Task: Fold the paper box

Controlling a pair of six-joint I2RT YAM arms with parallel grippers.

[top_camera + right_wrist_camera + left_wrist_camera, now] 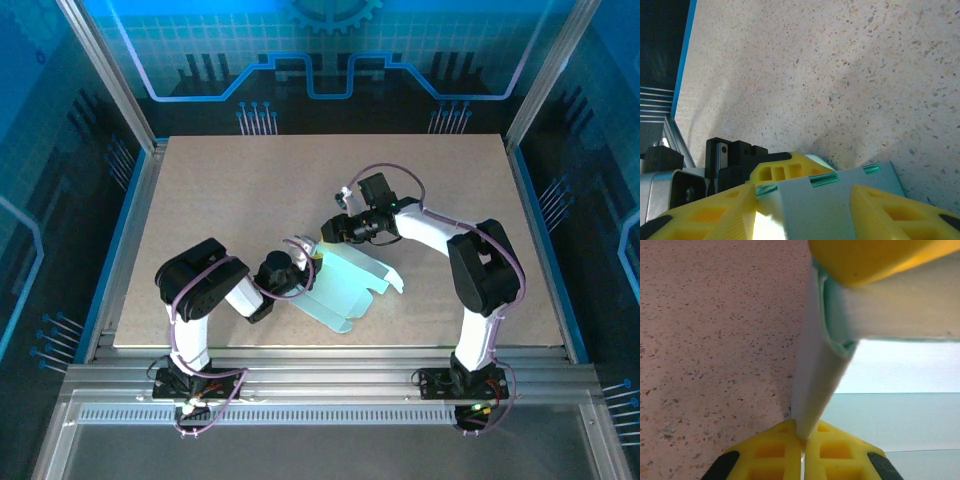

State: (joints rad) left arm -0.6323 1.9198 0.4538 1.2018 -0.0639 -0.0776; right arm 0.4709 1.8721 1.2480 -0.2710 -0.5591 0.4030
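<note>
Toward the near edge of the table (pixel 250 190), the left gripper (pixel 302 260) is clamped tight on a raised flap at the left edge of the paper box (pixel 345 285), its yellow fingertips (pixel 785 450) pinching the thin card. The pale mint cut-out lies mostly flat just right of that gripper, near the table's middle. Just beyond, the right gripper (pixel 323 235) stands half-spread at the box's far-left corner. A card panel lies between its fingers (pixel 705 212), and I cannot tell whether they grip it.
</note>
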